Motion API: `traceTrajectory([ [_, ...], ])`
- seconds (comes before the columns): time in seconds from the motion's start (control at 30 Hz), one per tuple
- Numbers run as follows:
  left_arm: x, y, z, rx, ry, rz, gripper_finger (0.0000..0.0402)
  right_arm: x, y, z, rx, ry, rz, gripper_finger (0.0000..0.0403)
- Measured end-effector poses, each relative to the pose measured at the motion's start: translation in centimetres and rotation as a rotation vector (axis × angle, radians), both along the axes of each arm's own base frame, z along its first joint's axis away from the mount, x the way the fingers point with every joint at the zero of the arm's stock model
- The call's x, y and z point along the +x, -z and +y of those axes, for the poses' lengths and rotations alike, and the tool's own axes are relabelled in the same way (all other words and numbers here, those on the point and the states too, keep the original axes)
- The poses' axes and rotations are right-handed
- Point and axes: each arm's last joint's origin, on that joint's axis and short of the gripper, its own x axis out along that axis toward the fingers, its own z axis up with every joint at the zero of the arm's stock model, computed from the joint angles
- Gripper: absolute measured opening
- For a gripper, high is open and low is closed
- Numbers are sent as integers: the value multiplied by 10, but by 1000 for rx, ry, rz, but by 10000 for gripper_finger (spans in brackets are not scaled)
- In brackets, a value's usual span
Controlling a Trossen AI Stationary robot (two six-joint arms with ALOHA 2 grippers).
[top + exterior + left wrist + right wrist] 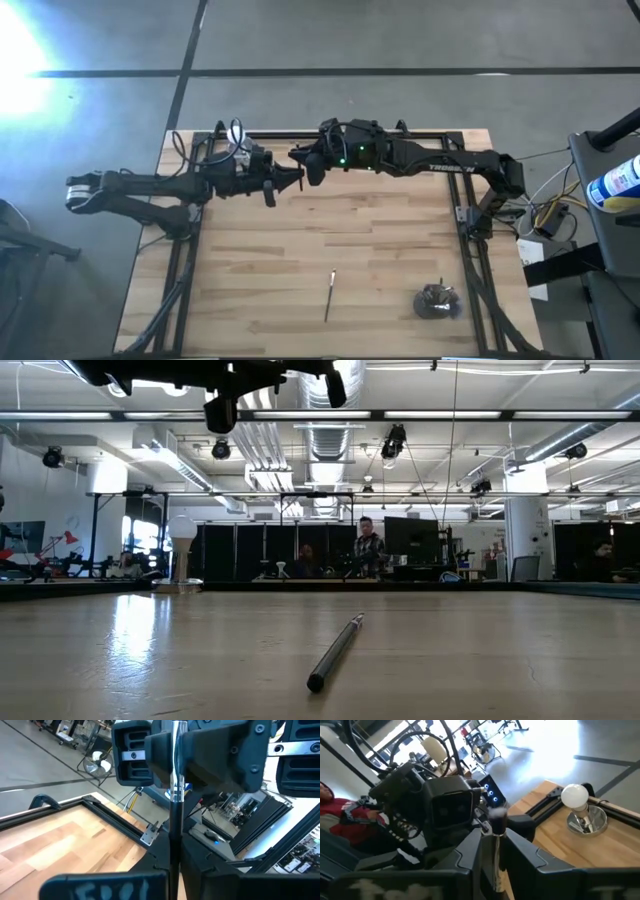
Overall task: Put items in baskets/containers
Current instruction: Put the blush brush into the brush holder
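Observation:
Both arms meet high over the far middle of the table. My left gripper (283, 182) (172, 872) and my right gripper (303, 165) (493, 867) face each other, the left shut and the right closing on one thin brush (176, 785) with a dark handle and a silver ferrule. A second brush (329, 295) (335, 650) lies flat on the wood near the front edge. The small round dark cup (437, 300) stands to its right near the front right corner, with pale-tipped brushes showing in its mouth. Other brushes are out of view. My left gripper pinches the brush's dark handle (172, 850) between its two fingers, with the brush running on across the fingers toward the right gripper. The brush is lifted clear of the table. My right gripper is closing its two fingers on the same brush at the stem (493, 852), just behind the brush's end (496, 815), which sticks out toward the left gripper. The brush lies across the fingers, clear of the table.
A black metal frame (465, 215) runs along the table's left, right and far sides. A white bulb in a metal dish (577, 802) sits at the far left corner. Bare wood (300, 240) lies between the arms and the front edge. People stand far behind the table (368, 545).

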Motion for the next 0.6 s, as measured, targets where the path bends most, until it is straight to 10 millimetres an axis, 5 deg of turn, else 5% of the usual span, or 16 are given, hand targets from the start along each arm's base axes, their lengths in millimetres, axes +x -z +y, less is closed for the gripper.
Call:
traceTrajectory([
  [0.27, 0, 1, 0, -29, 4, 2, 22, -2, -2, 0, -25, -4, 6, 17],
  [0.6, 0, 3, 0, -85, 7, 15, 116, -13, -13, 2, -62, -10, 6, 14],
])
